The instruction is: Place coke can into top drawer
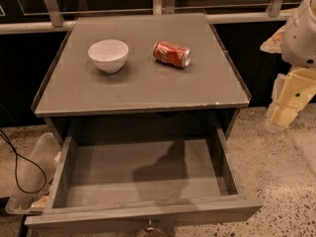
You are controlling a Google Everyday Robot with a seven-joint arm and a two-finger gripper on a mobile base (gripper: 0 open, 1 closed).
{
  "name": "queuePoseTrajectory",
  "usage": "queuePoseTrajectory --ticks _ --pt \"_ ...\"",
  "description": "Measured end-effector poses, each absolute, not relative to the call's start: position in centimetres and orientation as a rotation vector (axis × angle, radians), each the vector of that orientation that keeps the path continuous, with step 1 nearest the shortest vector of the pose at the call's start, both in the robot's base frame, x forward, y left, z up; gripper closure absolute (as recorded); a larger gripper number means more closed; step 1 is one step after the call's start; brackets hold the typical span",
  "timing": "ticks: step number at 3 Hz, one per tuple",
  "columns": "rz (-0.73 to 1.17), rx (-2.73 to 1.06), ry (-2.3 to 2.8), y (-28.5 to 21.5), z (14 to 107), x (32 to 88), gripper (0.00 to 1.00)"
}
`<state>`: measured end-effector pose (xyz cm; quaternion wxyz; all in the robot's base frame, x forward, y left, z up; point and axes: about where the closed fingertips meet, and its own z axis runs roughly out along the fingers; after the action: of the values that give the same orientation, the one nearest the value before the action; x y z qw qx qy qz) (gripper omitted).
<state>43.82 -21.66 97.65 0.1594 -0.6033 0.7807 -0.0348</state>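
The coke can (171, 54) is red with a silver end and lies on its side on the grey cabinet top (143, 85), right of centre towards the back. The top drawer (143, 209) is pulled wide open below the front edge; its flat bottom is bare and partly in shadow, and a small metal pull shows at the lower edge. My gripper (282, 118), cream-coloured on a white arm, hangs pointing down beyond the cabinet's right side, clearly higher than the cabinet top, well apart from the can and holding nothing.
A white bowl (108, 55) stands upright on the cabinet top, left of the can. A clear plastic container (29, 181) and a black cable (15, 167) lie on the speckled floor at the left. A metal rail with glass panels runs behind the cabinet.
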Motion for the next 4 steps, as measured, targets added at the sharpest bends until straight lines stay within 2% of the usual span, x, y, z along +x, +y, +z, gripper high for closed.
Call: queuePoseTrajectory --ticks 1,2,4 --pt "-0.099 -1.724 2.231 -21.7 97.6 43.8 0.0" --pt "-0.078 -1.714 2.207 -21.0 97.6 46.3 0.0" --pt "0.006 -1.613 2.061 -18.6 97.5 54.3 0.0"
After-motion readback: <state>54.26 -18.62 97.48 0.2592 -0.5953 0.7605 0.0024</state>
